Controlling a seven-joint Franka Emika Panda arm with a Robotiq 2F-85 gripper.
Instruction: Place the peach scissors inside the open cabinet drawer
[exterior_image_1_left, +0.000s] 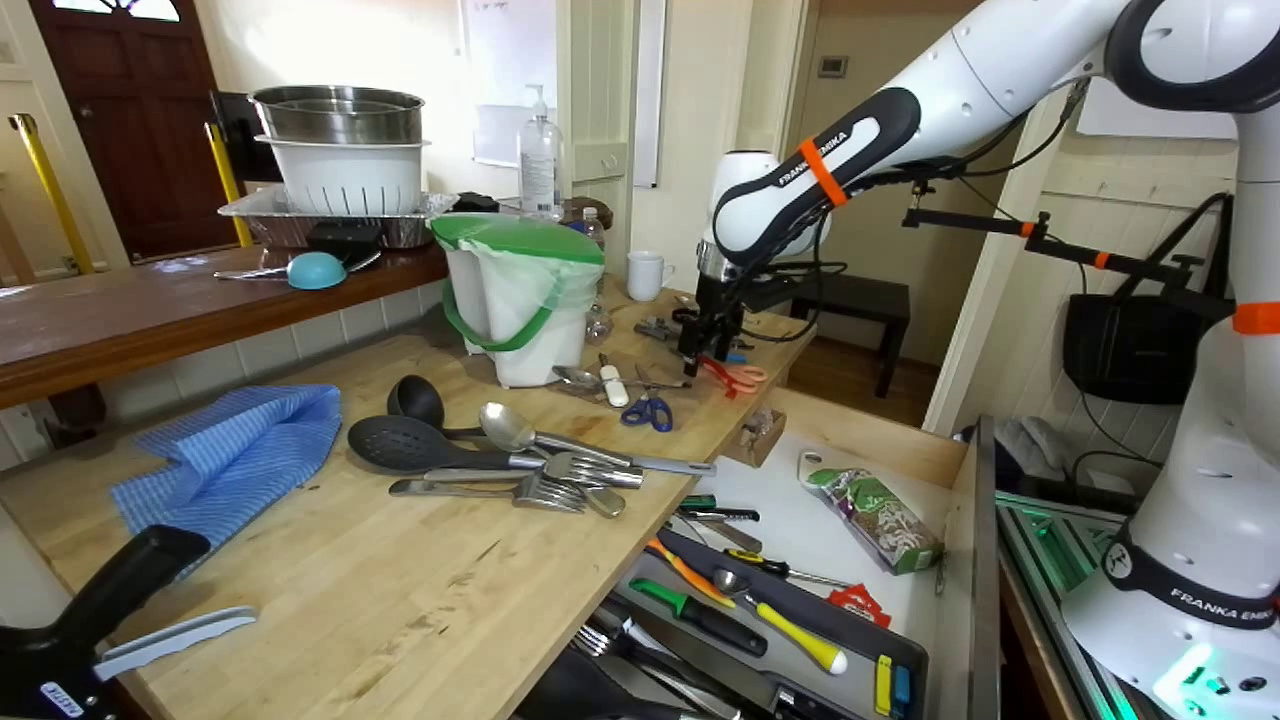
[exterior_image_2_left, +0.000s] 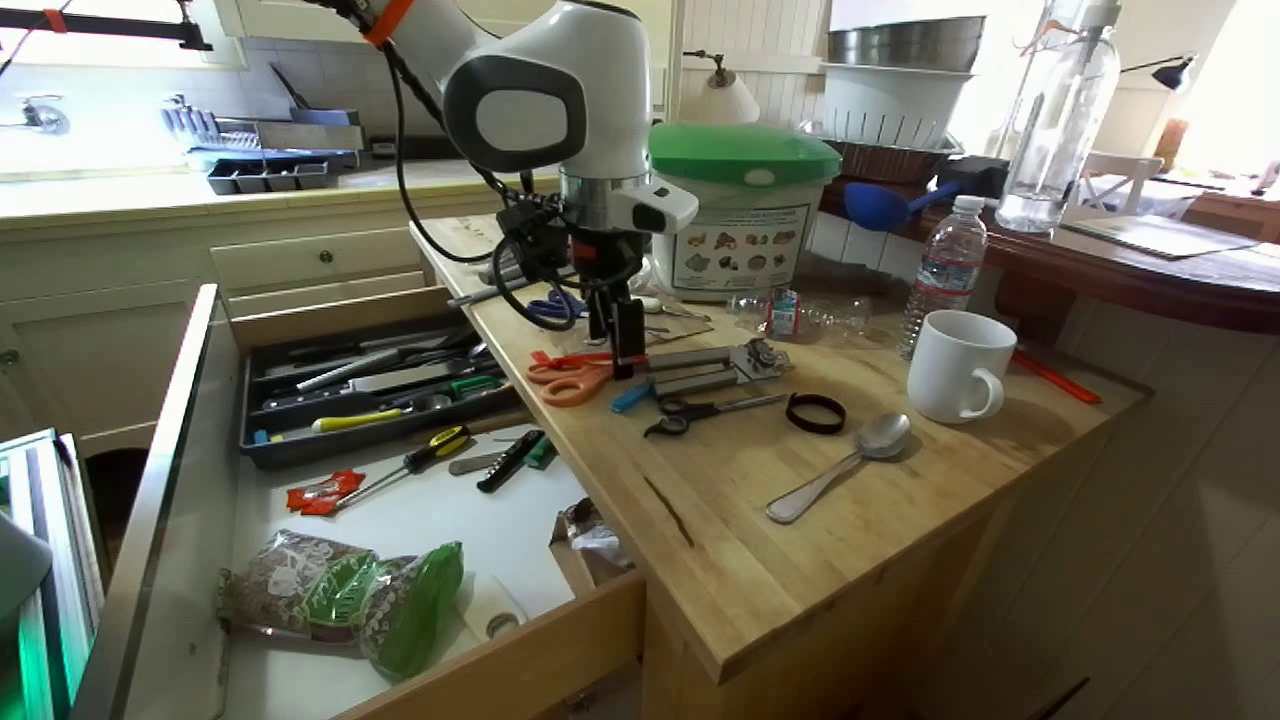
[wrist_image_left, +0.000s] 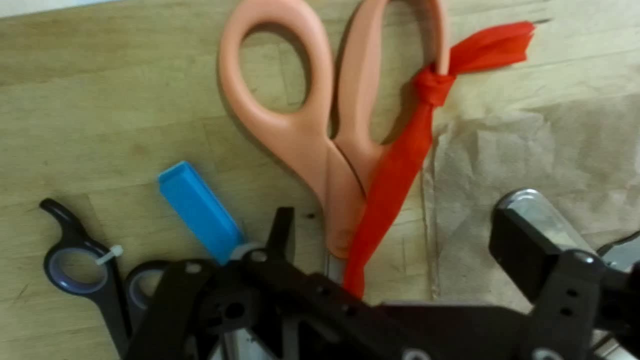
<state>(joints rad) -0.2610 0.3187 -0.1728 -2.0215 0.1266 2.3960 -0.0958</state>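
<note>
The Franka Emika Panda arm (exterior_image_1_left: 1010, 60) is white and smoothly rounded, with dark-rimmed joint covers (exterior_image_2_left: 516, 122), a black base band (exterior_image_1_left: 1190, 594) lettered FRANKA EMIKA in white, orange straps (exterior_image_1_left: 823, 173), looping black cables (exterior_image_1_left: 903, 172), a silvery wrist ring (exterior_image_2_left: 604, 206), and an angular black tool (wrist_image_left: 395, 227) set with round, metallic screws (wrist_image_left: 415, 354).

In the wrist view you see your peach scissors (wrist_image_left: 310, 150) lying on the table (wrist_image_left: 100, 125), their two plastic loops close together and a red ribbon (wrist_image_left: 397, 175) knotted around one. Only a sliver of silver blade shows there; the rest is hidden. The loops point toward the table's edge, and just beyond and below that edge you have the drawer (exterior_image_1_left: 780, 500), standing open, wide and shallow, with pale wood sides and a partly covered white floor.
</note>
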